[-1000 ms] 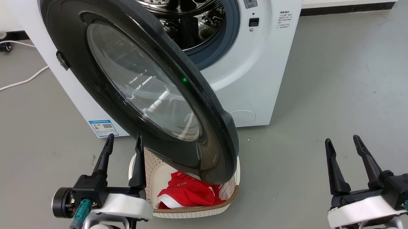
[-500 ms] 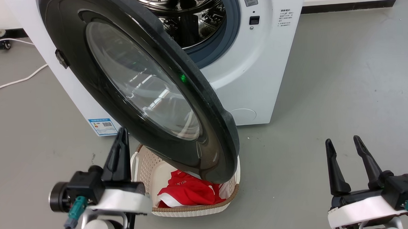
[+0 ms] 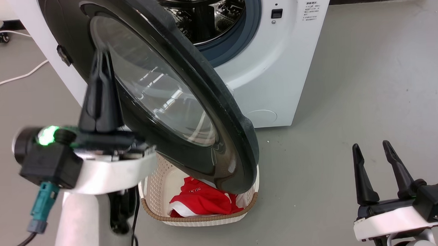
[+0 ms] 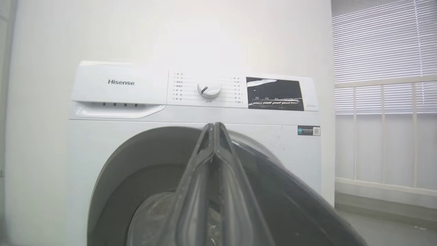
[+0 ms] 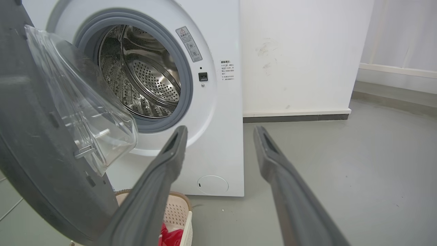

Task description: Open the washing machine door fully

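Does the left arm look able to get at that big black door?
Probably yes: the left pincer, shut, hangs just in front of the washing machine door, nothing between them.

There was one washing machine (image 3: 293, 69), with one washing machine door (image 3: 167, 95), one steel drum (image 5: 143, 75), one round flap (image 3: 261, 116), one control knob (image 4: 209, 90) and one dark display panel (image 4: 275, 94). One laundry basket (image 3: 200, 219) stood on the floor (image 3: 366, 77), holding one heap of red-and-white cloth (image 3: 203, 202); how many garments made it up could not be told. Two grippers were in view, each with two dark fingers: the left gripper (image 3: 101, 56), its pair pressed together, and the right gripper (image 3: 371, 145), its pair spread apart. Two runs of white cable (image 3: 19, 76) lay on the floor; whether they were one cord could not be told. One green light (image 3: 47, 135) glowed just behind the left gripper.
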Motion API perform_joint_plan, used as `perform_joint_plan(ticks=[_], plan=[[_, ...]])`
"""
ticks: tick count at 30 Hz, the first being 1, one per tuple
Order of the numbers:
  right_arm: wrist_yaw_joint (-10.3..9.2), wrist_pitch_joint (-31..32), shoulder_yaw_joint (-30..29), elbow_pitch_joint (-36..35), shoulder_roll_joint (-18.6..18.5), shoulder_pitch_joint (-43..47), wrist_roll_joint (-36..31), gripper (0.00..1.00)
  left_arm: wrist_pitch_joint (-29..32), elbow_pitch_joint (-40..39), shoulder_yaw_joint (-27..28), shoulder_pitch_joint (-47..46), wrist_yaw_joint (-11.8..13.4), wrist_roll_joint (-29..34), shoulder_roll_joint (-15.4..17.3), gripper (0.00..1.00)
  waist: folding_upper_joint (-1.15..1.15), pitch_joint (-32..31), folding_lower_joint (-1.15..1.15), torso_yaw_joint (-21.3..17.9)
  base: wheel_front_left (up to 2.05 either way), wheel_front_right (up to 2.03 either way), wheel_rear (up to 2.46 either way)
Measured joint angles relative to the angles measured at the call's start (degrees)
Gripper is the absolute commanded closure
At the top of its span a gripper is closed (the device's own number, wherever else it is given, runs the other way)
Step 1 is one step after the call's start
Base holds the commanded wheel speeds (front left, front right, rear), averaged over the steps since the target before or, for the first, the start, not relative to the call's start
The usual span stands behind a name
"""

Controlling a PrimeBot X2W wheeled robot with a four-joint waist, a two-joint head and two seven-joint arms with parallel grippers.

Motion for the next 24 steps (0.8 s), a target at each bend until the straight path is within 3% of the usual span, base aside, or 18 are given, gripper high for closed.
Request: perform_joint_plan(ticks=[9,17,24], plan=[[0.0,-0.2,-0.1,0.4,0.0,-0.1,0.3,0.0,0.0,-8.8,-6.9,-11.7,0.2,0.7,0.0,1.0,0.0,0.8,0.0,-0.5,0.0,0.0,0.0],[0.0,-0.3,-0.6,0.5,0.0,-0.1,0.6,0.0,0.8,-8.8,-21.6,-13.8,-1.8,2.7,0.0,1.0,0.0,1.2,0.0,-1.6,0.0,0.0,0.0],[0.0,-0.4,-0.9,0.6,0.0,-0.1,1.2,0.0,5.7,-4.8,-34.3,-8.8,-3.4,0.4,0.0,1.0,0.0,1.4,0.0,-2.0,0.0,0.0,0.0]])
